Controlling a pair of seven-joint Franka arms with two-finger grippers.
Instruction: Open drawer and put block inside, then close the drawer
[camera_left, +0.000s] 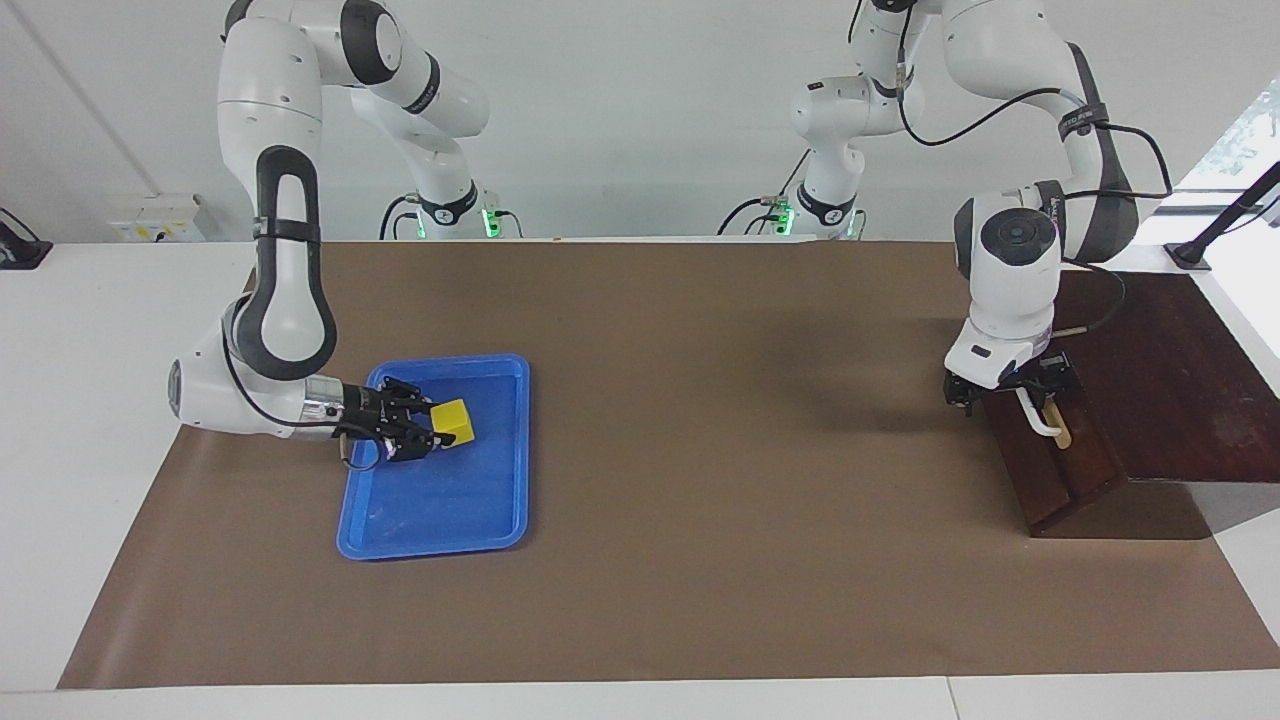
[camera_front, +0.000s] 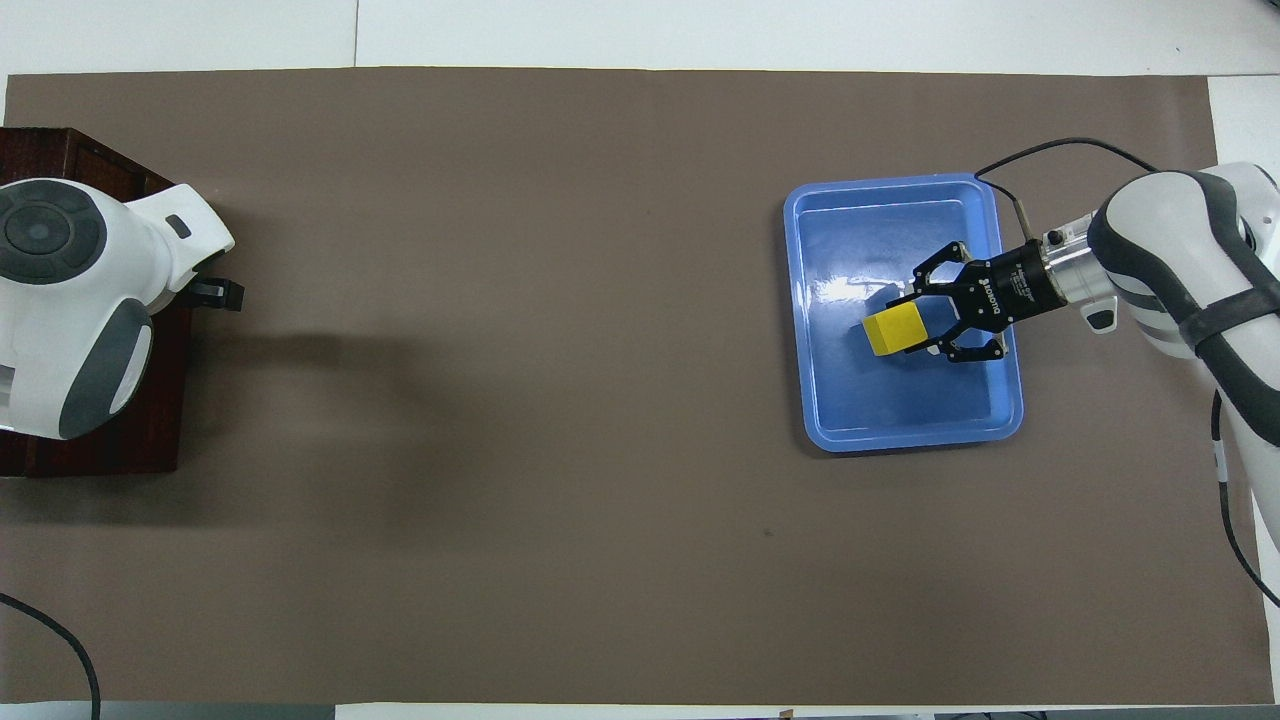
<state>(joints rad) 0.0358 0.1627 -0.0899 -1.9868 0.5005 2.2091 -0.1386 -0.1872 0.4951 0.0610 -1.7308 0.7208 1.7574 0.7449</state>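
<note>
Facing view: I saw the right gripper clamped on the yellow block over the blue tray; the left gripper sat at the closed drawer's white handle, its finger state unclear. Overhead: "ROBOTIQ" legible on the right gripper.

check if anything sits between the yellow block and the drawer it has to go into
Nothing stands on the brown mat between them. The block, in the right gripper over the blue tray, must cross to the drawer, which looks shut, with the left gripper at its handle.
</note>
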